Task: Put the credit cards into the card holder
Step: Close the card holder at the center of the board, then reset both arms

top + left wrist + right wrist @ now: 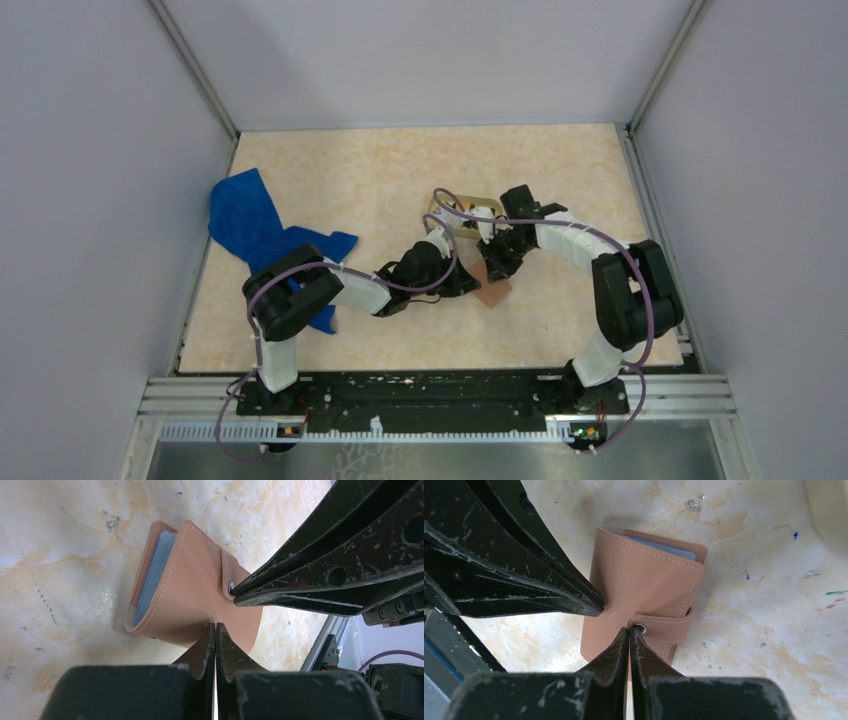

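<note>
The tan card holder (493, 288) lies closed on the table, its snap strap fastened and the grey-blue inner face showing at its edge (152, 572). My left gripper (215, 626) is shut, with its tips pressed onto the holder's cover (190, 595), which dimples there. My right gripper (630, 629) is shut, its tips nipping the strap's end by the metal snap (640, 628). The holder also shows in the right wrist view (649, 585). Both grippers (470, 278) (492, 262) meet over it. Credit cards are partly in view in the tan tray.
An oval tan rimmed tray (445, 212) stands just behind the grippers; its rim shows in the right wrist view (830, 510). A blue cloth (250, 228) lies at the left, partly under the left arm. Grey walls enclose the table.
</note>
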You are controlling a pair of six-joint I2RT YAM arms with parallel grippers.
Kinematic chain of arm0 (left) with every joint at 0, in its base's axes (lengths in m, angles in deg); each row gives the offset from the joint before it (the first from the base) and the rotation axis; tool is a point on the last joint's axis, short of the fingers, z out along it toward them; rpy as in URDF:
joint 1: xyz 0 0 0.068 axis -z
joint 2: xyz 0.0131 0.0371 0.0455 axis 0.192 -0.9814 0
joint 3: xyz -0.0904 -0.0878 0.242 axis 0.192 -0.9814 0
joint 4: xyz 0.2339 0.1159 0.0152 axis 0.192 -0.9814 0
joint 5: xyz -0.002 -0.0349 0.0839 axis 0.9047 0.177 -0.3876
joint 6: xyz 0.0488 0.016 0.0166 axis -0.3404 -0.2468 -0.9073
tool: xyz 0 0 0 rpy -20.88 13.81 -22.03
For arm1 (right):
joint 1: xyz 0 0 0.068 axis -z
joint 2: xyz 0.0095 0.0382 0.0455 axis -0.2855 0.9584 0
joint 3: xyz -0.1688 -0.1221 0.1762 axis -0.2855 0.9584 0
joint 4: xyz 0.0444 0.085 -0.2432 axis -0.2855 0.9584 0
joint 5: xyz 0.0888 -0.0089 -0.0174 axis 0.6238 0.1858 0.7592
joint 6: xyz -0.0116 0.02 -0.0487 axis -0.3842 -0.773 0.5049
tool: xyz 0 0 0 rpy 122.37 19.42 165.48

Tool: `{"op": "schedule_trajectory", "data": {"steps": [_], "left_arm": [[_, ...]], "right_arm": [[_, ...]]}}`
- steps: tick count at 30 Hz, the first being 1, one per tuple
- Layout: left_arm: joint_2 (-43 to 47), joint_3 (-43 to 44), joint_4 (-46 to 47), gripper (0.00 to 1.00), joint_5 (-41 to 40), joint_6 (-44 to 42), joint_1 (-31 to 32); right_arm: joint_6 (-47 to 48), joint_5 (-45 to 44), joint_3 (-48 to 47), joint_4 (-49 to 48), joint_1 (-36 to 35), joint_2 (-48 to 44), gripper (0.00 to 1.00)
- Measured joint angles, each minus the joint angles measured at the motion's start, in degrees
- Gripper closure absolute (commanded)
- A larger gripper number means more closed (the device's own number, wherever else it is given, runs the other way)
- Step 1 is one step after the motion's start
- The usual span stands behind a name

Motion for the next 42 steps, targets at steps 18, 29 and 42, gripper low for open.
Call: {"op": "schedule_trajectory", "data": {"steps": [18, 29, 42], "left_arm": [[1.25, -1.05, 0.42, 0.62, 0.24, -1.62, -0.28], [28.26, -5.92, -9.4, 0.01, -3.78, -16.46, -0.79], [67.06, -9.99, -21.53, 0.01, -2.1, -25.14, -5.49]], "right_arm": [[0.92, 6.93, 0.59, 1.38, 3.08, -3.74, 0.48], [-1.64, 6.47, 5.77, -10.23, 19.5, -35.56, 0.02], [-23.37, 2.14, -4.96, -13.11, 22.6, -47.56, 0.02]]}}
